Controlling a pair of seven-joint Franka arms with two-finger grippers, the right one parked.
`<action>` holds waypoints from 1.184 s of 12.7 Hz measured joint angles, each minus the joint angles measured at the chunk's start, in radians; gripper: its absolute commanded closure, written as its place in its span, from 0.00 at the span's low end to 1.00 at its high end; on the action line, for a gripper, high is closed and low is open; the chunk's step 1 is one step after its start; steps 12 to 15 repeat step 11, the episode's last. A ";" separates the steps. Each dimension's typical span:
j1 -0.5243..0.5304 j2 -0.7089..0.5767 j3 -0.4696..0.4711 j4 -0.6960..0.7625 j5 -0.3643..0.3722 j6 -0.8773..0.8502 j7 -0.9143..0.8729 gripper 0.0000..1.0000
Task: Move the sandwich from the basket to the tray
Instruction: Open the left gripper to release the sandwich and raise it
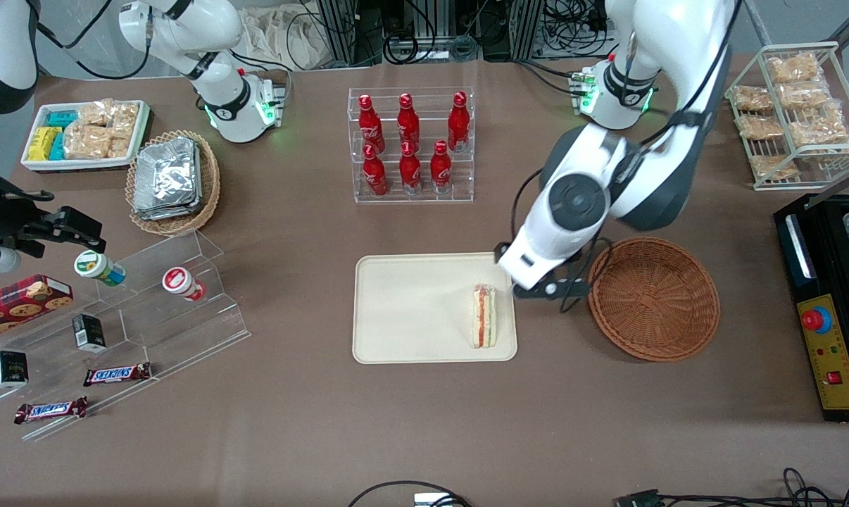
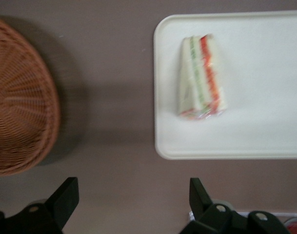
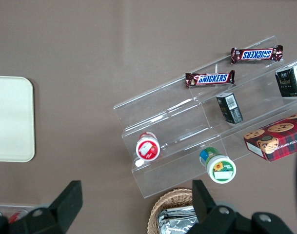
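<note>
Nearest the camera, lower left of the front frame: two bars [image 1: 50, 410] lettered SNICKERS by a clear stepped stand [image 1: 178, 310]. At centre, sandwich [image 1: 483, 316] lying on the tray [image 1: 410, 310], near the edge facing the empty basket [image 1: 654, 297]. End effector [image 1: 530, 285] open, holding nothing, above the table [image 1: 424, 422] between tray and basket.

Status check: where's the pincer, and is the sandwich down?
Pincer open, holding nothing, above bare table between basket and tray. Sandwich lying on tray, by the basket-side rim. Nothing in the way.
</note>
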 measured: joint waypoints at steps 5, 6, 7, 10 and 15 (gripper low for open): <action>0.294 -0.163 0.019 0.027 0.002 -0.182 0.231 0.00; 0.339 -0.161 0.019 0.067 0.002 -0.208 0.247 0.00; 0.374 -0.160 0.019 0.093 0.002 -0.221 0.278 0.00; 0.434 -0.142 0.020 0.137 0.002 -0.228 0.376 0.00; 0.439 -0.126 0.020 0.152 0.002 -0.228 0.376 0.00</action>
